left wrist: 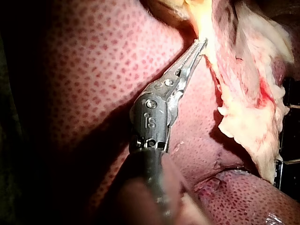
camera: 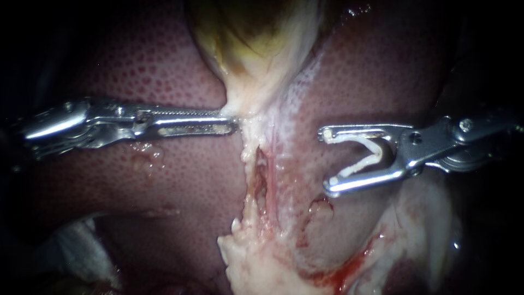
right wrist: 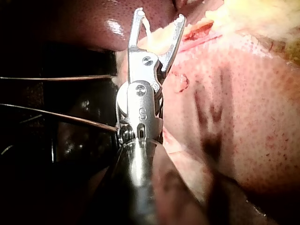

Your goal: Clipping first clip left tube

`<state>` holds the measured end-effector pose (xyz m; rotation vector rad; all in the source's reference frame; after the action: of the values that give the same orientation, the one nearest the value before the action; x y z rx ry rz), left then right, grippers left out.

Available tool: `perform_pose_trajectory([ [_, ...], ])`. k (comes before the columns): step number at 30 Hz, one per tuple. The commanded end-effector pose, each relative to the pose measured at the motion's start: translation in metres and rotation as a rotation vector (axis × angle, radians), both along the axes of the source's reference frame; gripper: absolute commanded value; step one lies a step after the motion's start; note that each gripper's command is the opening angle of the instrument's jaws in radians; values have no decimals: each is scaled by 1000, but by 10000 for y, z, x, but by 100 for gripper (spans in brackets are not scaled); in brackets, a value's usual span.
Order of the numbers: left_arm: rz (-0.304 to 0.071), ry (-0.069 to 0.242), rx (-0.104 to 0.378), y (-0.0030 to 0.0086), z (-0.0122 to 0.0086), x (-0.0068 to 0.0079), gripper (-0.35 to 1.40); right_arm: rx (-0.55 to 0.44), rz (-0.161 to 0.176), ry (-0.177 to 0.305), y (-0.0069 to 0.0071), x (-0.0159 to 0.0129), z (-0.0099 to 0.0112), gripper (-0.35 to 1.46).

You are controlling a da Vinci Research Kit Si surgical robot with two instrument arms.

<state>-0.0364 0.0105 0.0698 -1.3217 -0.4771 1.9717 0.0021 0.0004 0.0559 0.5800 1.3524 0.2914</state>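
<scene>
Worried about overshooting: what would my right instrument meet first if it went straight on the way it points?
Likely the pale tissue strip below the gallbladder: the right instrument, a clip between its jaws, points straight at it across bare liver. Depth is unclear.

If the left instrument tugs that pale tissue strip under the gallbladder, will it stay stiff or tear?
Likely floppy: the pale tissue strip drapes over the liver. Probably slippery, it glistens wet. May tear: its edges look ragged and split near the left instrument.
</scene>
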Motion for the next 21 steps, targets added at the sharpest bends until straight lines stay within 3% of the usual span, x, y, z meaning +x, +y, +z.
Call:
perform_pose_trajectory([
  [1, 0, 0, 0, 0, -1, 1, -35, 0, 0, 0, 0, 0, 0, 51],
  [4, 2, -1, 0, 0, -1, 3, -35, 0, 0, 0, 0, 0, 0, 51],
  [9, 7, -6, 5, 4, -11, 20, -35, 0, 0, 0, 0, 0, 0, 51],
  [12, -4, 1, 9, 13, -23, 36, -35, 0, 0, 0, 0, 0, 0, 52],
  [17, -57, -21, 1, 35, -54, 65, -35, 0, 0, 0, 0, 0, 1, 52],
  [21, -79, -33, -27, 45, -75, 82, -35, -1, 0, -1, -1, 0, 1, 52],
])
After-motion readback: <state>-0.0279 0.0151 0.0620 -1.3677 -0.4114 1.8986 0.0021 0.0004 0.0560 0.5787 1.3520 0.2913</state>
